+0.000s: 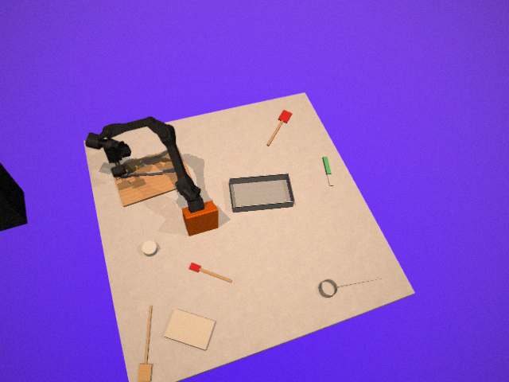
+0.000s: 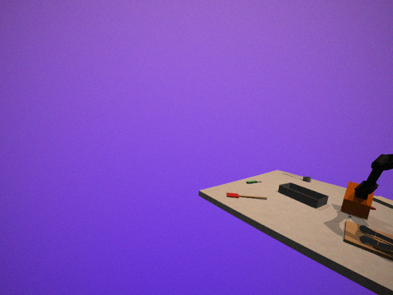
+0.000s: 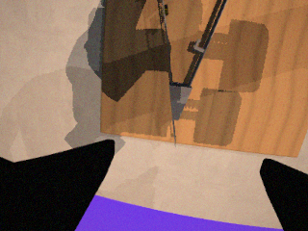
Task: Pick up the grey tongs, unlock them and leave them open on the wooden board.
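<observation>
The grey tongs point(image 1: 154, 173) point(image 2: 369, 241) point(image 3: 207, 36) lie on the wooden board point(image 1: 131, 198) point(image 2: 350, 234) point(image 3: 289, 120), their two arms spread in a V. The hinge end points toward the table's left edge in the top view, and the tips point toward the arm's base. My gripper point(image 1: 118, 161) point(image 3: 188, 157) is wide open and empty, over the hinge end. Its fingertips stand well to either side of that end in the wrist view. The gripper is out of frame in the exterior view. The roasting tin point(image 1: 262, 207) point(image 2: 299, 196) is empty.
The arm's orange base point(image 1: 202, 223) point(image 2: 355, 206) stands between board and tin. A white round piece point(image 1: 149, 247), a small red spatula point(image 1: 195, 267), a beige slab point(image 1: 190, 329) and a wooden turner point(image 1: 144, 372) lie nearer the front. A sieve point(image 1: 320, 288) lies front right.
</observation>
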`<state>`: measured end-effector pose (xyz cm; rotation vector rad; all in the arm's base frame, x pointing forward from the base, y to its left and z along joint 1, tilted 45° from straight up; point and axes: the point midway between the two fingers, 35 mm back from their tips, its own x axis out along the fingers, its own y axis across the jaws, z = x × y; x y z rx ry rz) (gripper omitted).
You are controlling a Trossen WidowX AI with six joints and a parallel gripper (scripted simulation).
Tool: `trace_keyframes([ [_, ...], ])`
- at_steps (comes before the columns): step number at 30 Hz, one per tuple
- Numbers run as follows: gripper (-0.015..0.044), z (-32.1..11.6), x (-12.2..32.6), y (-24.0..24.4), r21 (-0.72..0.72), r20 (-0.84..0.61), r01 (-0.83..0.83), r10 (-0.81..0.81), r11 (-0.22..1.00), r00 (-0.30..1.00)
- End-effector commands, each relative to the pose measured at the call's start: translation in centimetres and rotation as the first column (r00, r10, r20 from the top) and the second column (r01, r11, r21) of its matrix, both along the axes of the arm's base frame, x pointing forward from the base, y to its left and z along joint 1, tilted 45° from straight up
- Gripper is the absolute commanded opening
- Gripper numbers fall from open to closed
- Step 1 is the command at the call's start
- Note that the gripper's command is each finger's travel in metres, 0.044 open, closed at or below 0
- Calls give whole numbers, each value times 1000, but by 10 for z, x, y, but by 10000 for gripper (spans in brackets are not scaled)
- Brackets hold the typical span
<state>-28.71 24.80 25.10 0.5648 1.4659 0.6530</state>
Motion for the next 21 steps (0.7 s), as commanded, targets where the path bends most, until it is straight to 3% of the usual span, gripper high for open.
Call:
trace_keyframes([
  [1,440,5,-3,-2,10,0,18,-18,1000,1000],
  [7,440,34,4,-34,-1,1,0,0,1000,1000],
  [21,440,34,4,-34,-1,1,0,0,1000,1000],
])
